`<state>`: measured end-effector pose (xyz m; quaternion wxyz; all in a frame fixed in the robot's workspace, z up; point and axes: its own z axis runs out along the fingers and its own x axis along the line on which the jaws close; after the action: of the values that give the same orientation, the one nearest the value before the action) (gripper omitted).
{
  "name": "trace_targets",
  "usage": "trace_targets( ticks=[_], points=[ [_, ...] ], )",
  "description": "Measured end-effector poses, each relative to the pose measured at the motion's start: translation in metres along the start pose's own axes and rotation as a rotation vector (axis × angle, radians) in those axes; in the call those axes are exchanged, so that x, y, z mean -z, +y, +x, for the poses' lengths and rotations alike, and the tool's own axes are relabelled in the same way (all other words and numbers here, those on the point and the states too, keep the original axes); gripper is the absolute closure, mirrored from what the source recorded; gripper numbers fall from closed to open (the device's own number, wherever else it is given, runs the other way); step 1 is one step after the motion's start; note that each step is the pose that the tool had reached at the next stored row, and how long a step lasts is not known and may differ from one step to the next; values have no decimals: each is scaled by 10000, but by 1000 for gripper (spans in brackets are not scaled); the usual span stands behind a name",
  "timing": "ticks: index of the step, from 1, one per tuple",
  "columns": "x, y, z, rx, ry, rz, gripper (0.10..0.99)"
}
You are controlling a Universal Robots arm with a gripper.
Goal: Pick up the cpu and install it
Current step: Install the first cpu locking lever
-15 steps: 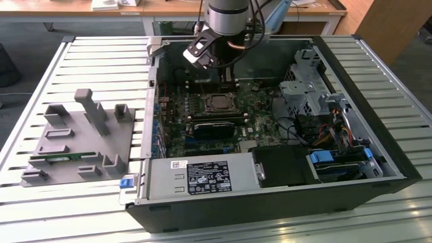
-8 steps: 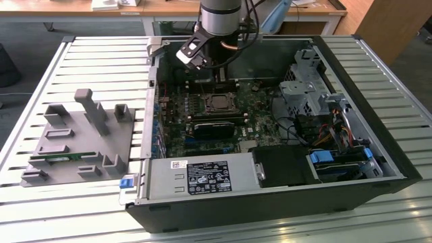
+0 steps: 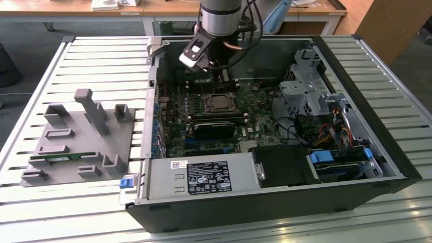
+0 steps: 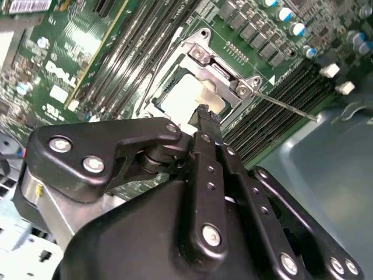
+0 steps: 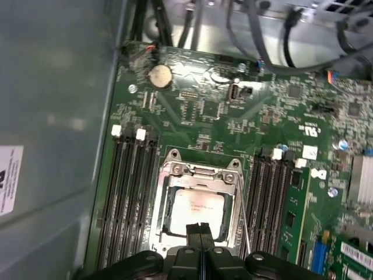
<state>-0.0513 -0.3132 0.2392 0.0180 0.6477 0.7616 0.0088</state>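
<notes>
The cpu [image 5: 195, 205] is a shiny silver square lying flat inside the metal socket frame [image 5: 201, 170] on the green motherboard. It also shows in the second wrist view [image 4: 187, 96] and, small, in the exterior view [image 3: 217, 103]. My gripper [image 5: 200, 228] hovers just over the cpu's near edge with its black fingers pressed together and nothing between them. In the second wrist view the gripper's tips [image 4: 204, 112] hang above the chip's rim. From outside, the gripper [image 3: 219, 77] reaches down into the open computer case. A thin socket lever [image 4: 285, 106] sticks out to one side.
Memory slots [image 5: 131, 186] flank the socket on both sides. A grey power supply [image 3: 202, 178] and a drive cage [image 3: 307, 91] crowd the case [image 3: 378, 167]. A grey parts fixture [image 3: 74, 136] with a green memory stick [image 3: 64, 158] sits at the exterior view's left.
</notes>
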Motion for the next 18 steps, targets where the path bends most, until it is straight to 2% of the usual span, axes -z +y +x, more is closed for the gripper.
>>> trace_targets(
  ticks=[3, 4, 5, 18],
  points=[
    [-5, 15, -2, 239, 10, 4, 980],
    [26, 24, -4, 324, 14, 27, 980],
    [132, 28, -6, 337, 16, 32, 980],
    [122, 28, -6, 2589, 95, -2, 980]
  ],
)
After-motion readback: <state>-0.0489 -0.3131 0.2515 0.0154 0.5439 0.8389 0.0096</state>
